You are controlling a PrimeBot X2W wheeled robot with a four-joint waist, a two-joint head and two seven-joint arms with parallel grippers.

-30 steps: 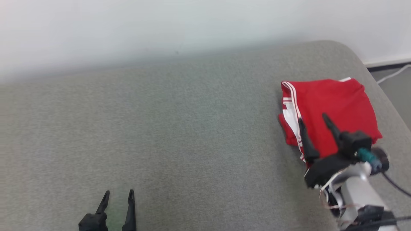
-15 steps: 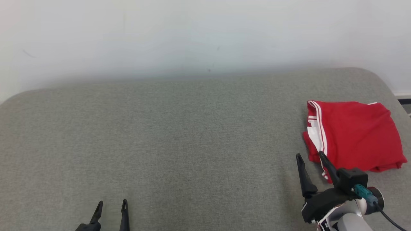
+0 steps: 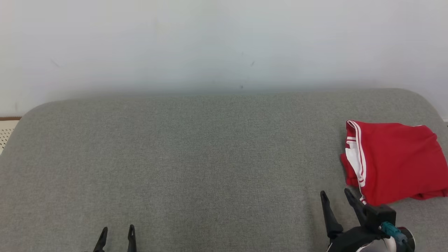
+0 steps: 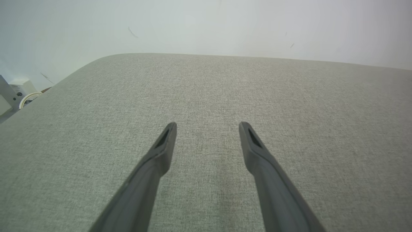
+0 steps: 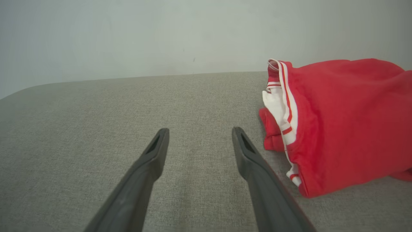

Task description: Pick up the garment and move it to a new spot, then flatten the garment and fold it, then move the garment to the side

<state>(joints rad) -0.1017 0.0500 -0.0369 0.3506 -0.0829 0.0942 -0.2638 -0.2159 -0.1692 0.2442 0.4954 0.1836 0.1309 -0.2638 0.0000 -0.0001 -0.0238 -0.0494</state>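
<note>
Right pincer (image 3: 334, 192): released, jaws wide, nothing held. Left pincer (image 3: 118, 228): released too, empty, over bare grey fabric surface (image 3: 210, 157). Red garment (image 3: 395, 161) lay folded at one o'clock of the right pincer, just beside it, near the surface's right end. Judged: last step, set aside. Next: only clearing both arms.

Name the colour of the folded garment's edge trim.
White with thin red stripes, on a red garment; right wrist view shows it best.

Soft red cloth garment (image 3: 395, 161) on matt grey woven upholstery (image 3: 196, 157).
</note>
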